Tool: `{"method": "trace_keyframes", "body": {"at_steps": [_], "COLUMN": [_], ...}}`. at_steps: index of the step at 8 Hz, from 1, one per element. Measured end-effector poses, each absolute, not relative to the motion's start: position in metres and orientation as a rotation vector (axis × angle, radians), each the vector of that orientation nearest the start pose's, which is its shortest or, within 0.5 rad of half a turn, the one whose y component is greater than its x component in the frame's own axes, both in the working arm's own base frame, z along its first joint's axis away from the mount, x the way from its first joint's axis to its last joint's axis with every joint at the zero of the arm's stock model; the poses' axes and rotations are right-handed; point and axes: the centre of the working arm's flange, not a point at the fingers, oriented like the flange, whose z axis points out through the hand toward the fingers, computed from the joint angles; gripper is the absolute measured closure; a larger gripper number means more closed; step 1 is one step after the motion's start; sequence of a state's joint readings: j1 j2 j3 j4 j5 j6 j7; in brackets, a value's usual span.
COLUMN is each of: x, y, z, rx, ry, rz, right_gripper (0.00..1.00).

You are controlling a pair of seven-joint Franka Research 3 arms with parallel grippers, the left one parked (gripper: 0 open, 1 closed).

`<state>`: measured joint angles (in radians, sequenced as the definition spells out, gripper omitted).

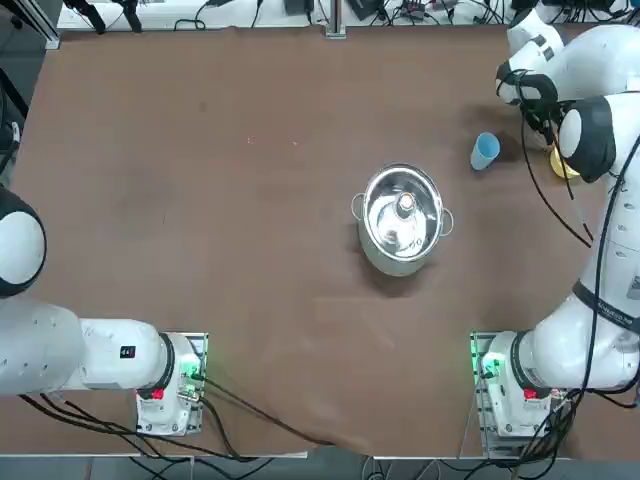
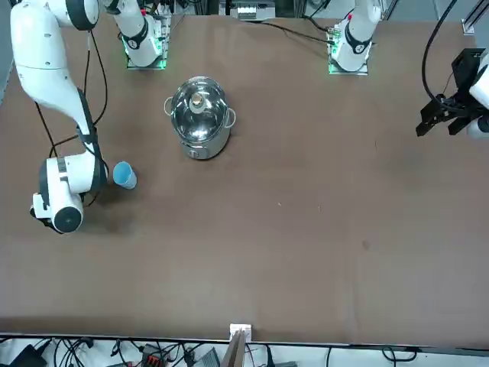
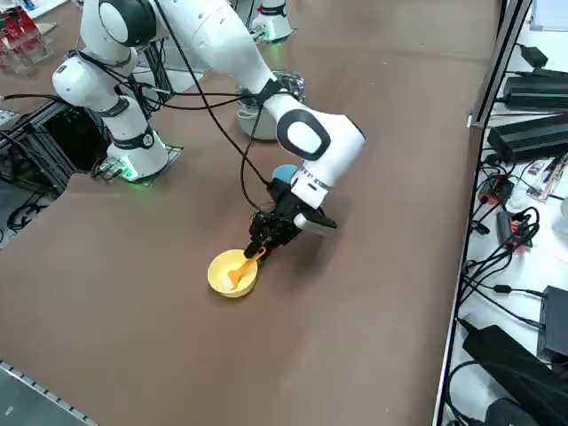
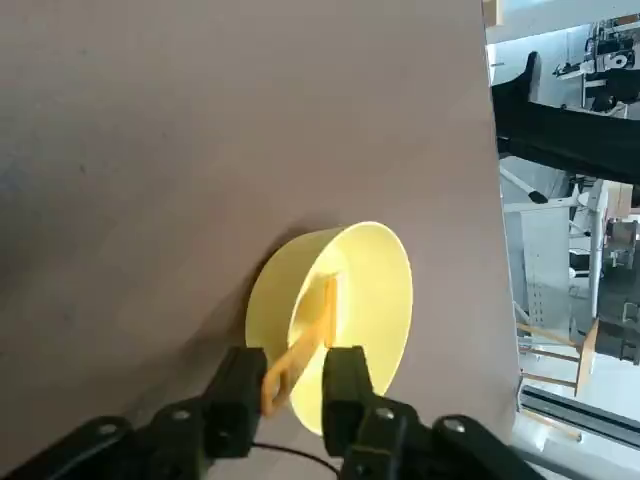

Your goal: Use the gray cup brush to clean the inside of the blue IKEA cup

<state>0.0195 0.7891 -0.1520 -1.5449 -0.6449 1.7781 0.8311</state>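
The cup brush [image 4: 315, 320] looks orange and leans in a yellow bowl [image 4: 375, 300], its handle sticking out over the rim. My right gripper [image 4: 290, 385] is low at the bowl's edge, its fingers straddling the handle end with a small gap still showing, so it is open. From the right side, the gripper [image 3: 260, 251] meets the brush [image 3: 240, 271] at the bowl [image 3: 232, 273]. The blue IKEA cup [image 1: 484, 151] stands upright on the table just behind the wrist, also visible from the front [image 2: 124, 175] and the side [image 3: 284, 173].
A steel pot [image 1: 402, 218] with a glass lid on stands mid-table, towards the robot's left of the cup. The bowl [image 1: 562, 165] sits near the table's right edge, mostly under my arm. Cables and equipment lie beyond that edge.
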Motion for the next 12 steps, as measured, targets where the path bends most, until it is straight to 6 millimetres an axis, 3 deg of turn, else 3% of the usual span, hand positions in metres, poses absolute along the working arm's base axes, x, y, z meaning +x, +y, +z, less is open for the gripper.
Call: {"method": "trace_keyframes", "body": {"at_steps": [1, 2, 4, 6, 8, 10, 12], "x": [0.640, 0.642, 0.648, 0.659, 0.669, 0.674, 0.672], "y": [-0.126, -0.126, -0.126, -0.127, -0.126, -0.125, -0.106], "z": [0.177, 0.179, 0.189, 0.208, 0.244, 0.301, 0.352], "rx": [2.179, 2.180, 2.176, 2.168, 2.201, 2.254, 2.353], "ry": [-0.704, -0.706, -0.720, -0.745, -0.746, -0.740, -0.757], "rz": [-0.320, -0.315, -0.298, -0.283, -0.310, -0.302, -0.289], "right_gripper": [0.69, 0.82, 0.95, 0.95, 0.95, 0.95, 0.95]}}
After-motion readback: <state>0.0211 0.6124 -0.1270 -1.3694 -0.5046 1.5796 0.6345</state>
